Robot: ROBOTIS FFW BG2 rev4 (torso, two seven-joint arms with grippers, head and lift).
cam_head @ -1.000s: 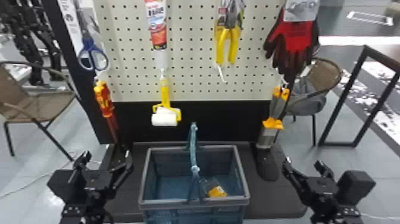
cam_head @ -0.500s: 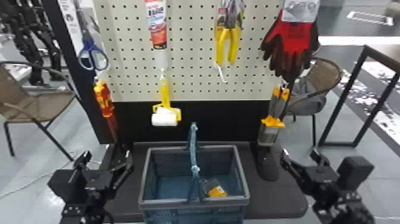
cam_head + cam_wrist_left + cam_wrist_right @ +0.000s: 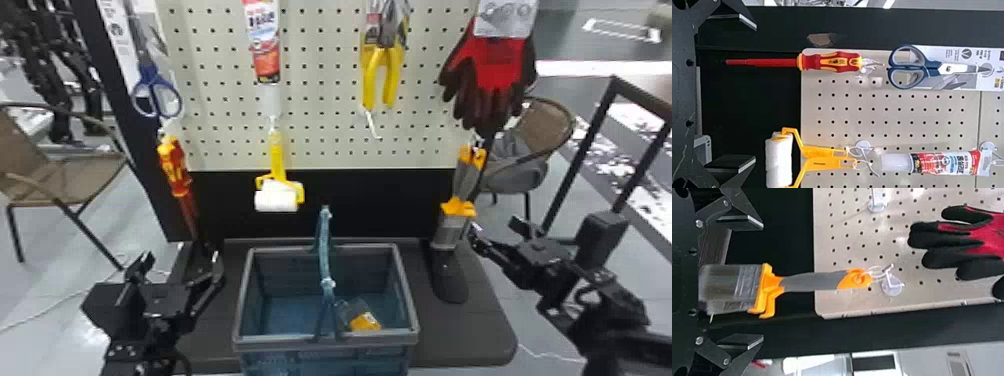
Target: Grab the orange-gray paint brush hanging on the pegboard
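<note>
Jaws of right gripper (image 3: pixel 763 281) stand apart, with orange-gray paint brush (image 3: pixel 807 282) showing between them; approach seems in hand, next needs careful forward move, then closing.

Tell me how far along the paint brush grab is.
Lining up looks mostly done: the right gripper is open, with the paint brush in view between its fingers. Nothing is in hand; the brush hangs by its loop from the pegboard hook. Left to do: close on the brush and free it from the hook. The left gripper is open, off by the screwdriver.
</note>
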